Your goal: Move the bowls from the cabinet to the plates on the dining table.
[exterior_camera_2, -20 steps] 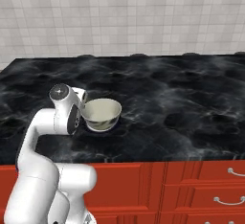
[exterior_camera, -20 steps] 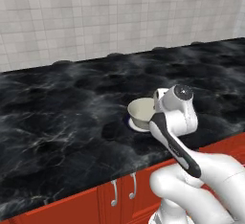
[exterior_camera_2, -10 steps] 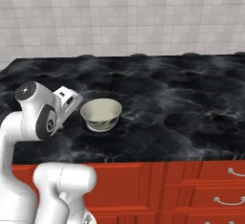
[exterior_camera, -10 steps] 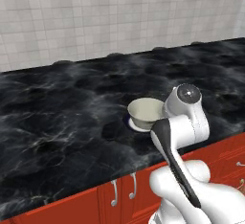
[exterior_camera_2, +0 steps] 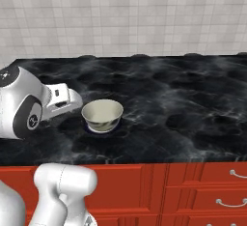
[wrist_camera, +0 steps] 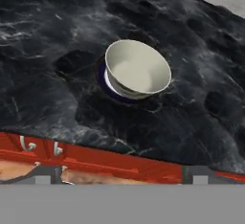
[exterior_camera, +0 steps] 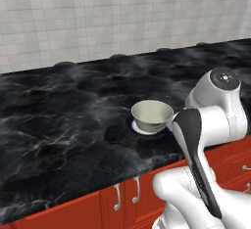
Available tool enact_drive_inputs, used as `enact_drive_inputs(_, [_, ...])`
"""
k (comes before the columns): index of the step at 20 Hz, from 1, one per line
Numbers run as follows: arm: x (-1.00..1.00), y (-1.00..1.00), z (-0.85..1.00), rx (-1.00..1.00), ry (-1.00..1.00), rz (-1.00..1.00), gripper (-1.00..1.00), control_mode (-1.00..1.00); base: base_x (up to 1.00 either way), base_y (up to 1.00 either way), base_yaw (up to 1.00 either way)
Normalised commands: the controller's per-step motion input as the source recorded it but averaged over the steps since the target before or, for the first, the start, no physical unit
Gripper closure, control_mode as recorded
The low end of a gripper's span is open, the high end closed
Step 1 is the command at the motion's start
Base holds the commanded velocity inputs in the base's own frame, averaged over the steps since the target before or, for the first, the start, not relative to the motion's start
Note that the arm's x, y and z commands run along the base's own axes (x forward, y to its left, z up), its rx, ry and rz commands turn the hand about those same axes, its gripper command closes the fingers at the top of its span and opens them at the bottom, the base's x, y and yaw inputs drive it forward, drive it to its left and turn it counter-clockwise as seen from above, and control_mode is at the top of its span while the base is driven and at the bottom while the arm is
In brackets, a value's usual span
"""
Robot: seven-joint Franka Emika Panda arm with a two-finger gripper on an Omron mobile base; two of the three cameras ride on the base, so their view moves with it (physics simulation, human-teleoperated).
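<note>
One bowl (exterior_camera: pixel 152 115) is seen seated upright on a plate (wrist_camera: pixel 109 88) on the black dining table (exterior_camera: pixel 59 120). No writing can be read anywhere. Jaws are spread wide, nothing held.

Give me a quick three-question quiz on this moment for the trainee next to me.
1. True or false: the bowl sits on a plate.
2. What surface is the plate on? A) black marble-look dining table B) tiled wall C) red cabinet shelf
3. Is the gripper holding the bowl?

Key:
1. True.
2. A.
3. No; the bowl stands free on the plate, apart from the arm.
</note>
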Motion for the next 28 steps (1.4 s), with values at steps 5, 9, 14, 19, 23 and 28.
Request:
enact_drive_inputs(5, [-0.22, -0.01, 0.01, 0.22, 0.0, -0.3, -1.0, -1.0, 0.0, 0.0, 0.0])
enact_drive_inputs(9, [-0.19, 0.01, -0.08, 0.09, 0.0, -0.2, -1.0, -1.0, 0.0, 0.0, 0.0])
enact_drive_inputs(14, [-0.09, 0.02, -0.11, 0.08, 0.0, -0.12, -1.0, -1.0, 0.0, 0.0, 0.0])
enact_drive_inputs(19, [-0.39, 0.01, -0.17, 0.11, 0.0, -0.03, -1.0, -1.0, 0.0, 0.0, 0.0])
enact_drive_inputs(23, [-0.09, 0.0, -0.03, 0.02, 0.0, 0.0, -1.0, 1.0, -0.42, 0.0, 0.0])
enact_drive_inputs(28, [0.0, 0.0, 0.0, 0.0, 0.0, 0.0, -1.0, 1.0, -0.94, 0.1, 0.0])
